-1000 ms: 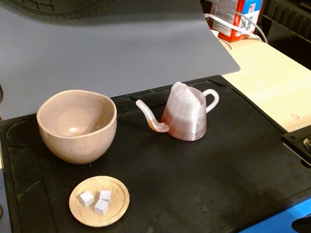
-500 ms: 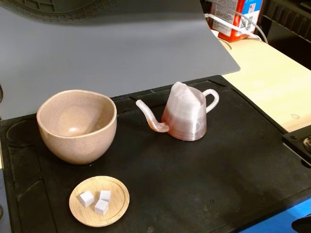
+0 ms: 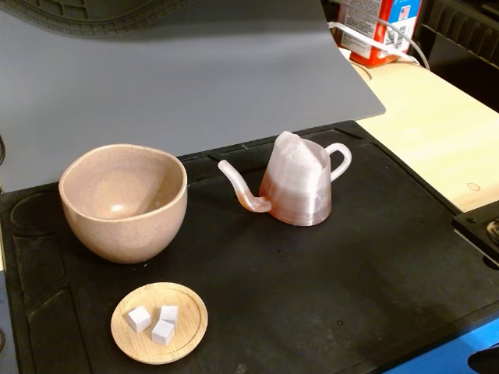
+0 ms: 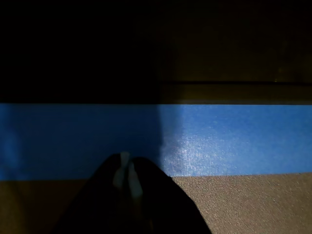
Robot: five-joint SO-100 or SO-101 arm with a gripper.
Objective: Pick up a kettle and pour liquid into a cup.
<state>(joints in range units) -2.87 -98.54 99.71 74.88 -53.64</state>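
Right now my end effector (image 4: 127,176) shows in the wrist view, as a dark shape low in the frame with its two pale tips pressed together, holding nothing, above a blue strip (image 4: 234,139). On the black mat (image 3: 312,288) in the fixed view, the kettle (image 3: 298,183) stands upright, its spout toward the cup (image 3: 123,202), well apart from it.

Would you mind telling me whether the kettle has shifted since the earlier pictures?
No. In the fixed view the kettle sits exactly as before, its spout pointing toward the cup.
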